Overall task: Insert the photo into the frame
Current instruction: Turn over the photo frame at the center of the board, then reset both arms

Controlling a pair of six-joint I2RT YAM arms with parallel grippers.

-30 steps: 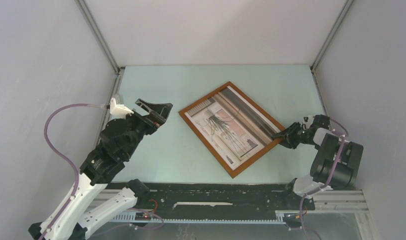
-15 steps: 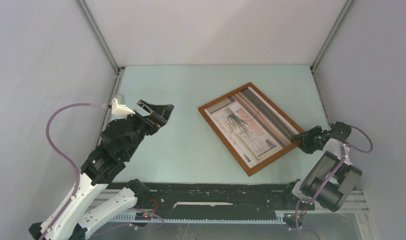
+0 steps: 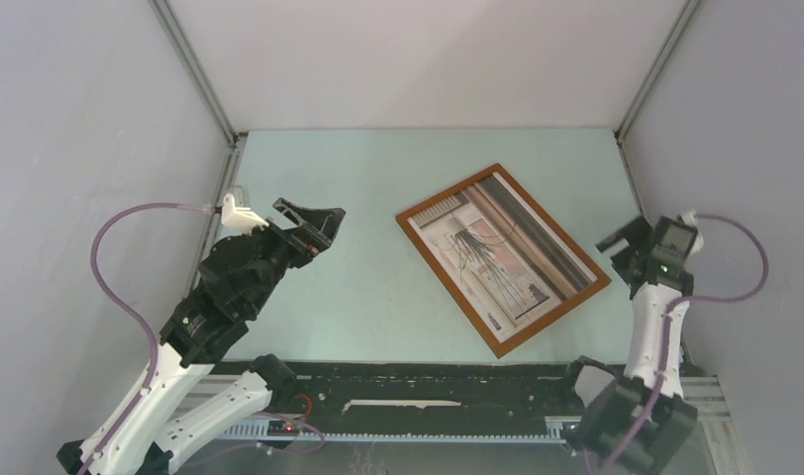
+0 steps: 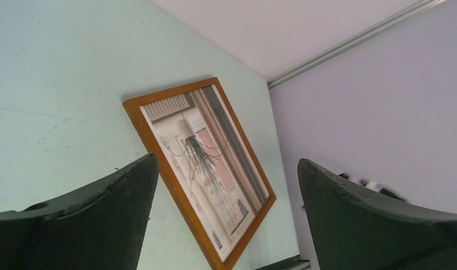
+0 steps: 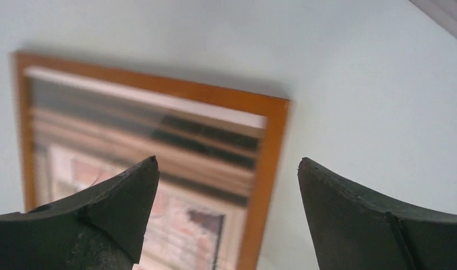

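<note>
Wooden frame (image 3: 407,225), paper photo (image 3: 501,258), matt table (image 3: 378,178)

Readable text: none in any view.
Photo (image 3: 504,259): a drawn picture with dark striped bands along its far right edge; its small marks are too fine to read as letters or numbers.
Frame (image 3: 448,190): plain orange-brown wood, no brand or label to be read.
Worktop (image 3: 378,168): plain pale green, no sign or number to be read.
</note>
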